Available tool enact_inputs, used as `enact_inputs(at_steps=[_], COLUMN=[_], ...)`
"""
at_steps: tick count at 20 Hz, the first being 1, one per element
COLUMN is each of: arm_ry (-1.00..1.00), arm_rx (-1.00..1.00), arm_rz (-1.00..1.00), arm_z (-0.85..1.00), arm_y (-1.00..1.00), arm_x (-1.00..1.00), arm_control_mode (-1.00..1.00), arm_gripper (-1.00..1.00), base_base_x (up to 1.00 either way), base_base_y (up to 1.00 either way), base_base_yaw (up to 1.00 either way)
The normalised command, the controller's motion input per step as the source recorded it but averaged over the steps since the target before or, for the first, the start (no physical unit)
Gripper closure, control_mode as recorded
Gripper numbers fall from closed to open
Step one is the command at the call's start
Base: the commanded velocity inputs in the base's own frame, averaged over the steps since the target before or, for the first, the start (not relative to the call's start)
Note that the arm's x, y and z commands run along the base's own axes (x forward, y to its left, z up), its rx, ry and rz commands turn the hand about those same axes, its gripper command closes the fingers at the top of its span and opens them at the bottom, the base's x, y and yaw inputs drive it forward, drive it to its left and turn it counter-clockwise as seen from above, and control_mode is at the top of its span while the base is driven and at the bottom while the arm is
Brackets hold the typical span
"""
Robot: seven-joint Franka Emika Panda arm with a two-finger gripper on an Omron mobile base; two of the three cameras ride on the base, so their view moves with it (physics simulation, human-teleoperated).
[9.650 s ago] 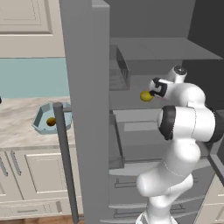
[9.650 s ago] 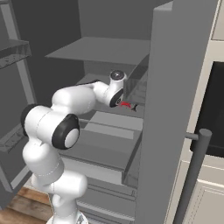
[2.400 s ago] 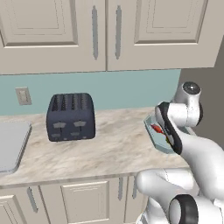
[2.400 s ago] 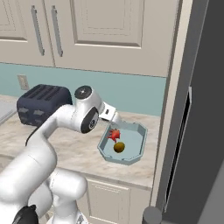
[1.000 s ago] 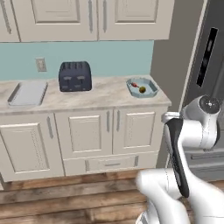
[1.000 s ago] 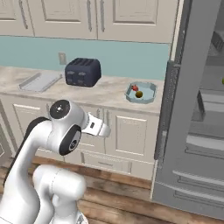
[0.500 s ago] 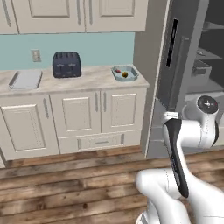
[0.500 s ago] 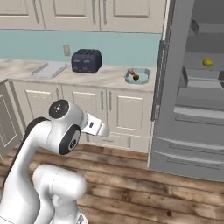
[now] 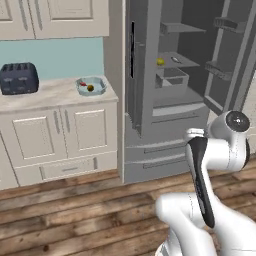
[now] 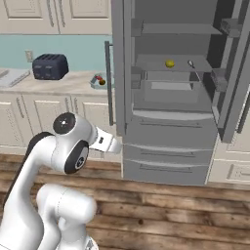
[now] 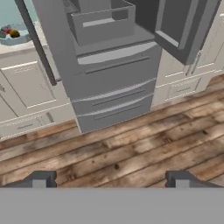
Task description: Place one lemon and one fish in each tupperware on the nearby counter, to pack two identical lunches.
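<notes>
1 lemon (image 10: 169, 63) is left on the far fridge shelf (image 10: 171, 68); the empty, spread gripper (image 11: 109, 179) should be raised squarely over it.

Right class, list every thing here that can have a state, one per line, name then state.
fridge doors: open
blue-grey tupperware: on the counter, holding a lemon and a fish
lemon on fridge shelf: not yet picked
gripper: open, empty
cabinet doors: closed
</notes>
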Motion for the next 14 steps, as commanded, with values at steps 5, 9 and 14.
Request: enact_inputs(at_steps=[5, 9, 14], arm_ry=[0.00, 0.00, 0.00], arm_rx=[0.00, 0.00, 0.00], arm_rz=[0.00, 0.00, 0.00], arm_z=[0.00, 0.00, 0.00], arm_y=[0.00, 0.00, 0.00], arm_x=[0.00, 0.00, 0.00], arm_control_mode=[1.00, 1.00, 1.00], arm_gripper=[-1.00, -1.00, -1.00], base_base_x=[1.00, 0.95, 0.47], base_base_y=[-0.79, -0.57, -0.81], base_base_yaw=[-0.01, 0.07, -0.12])
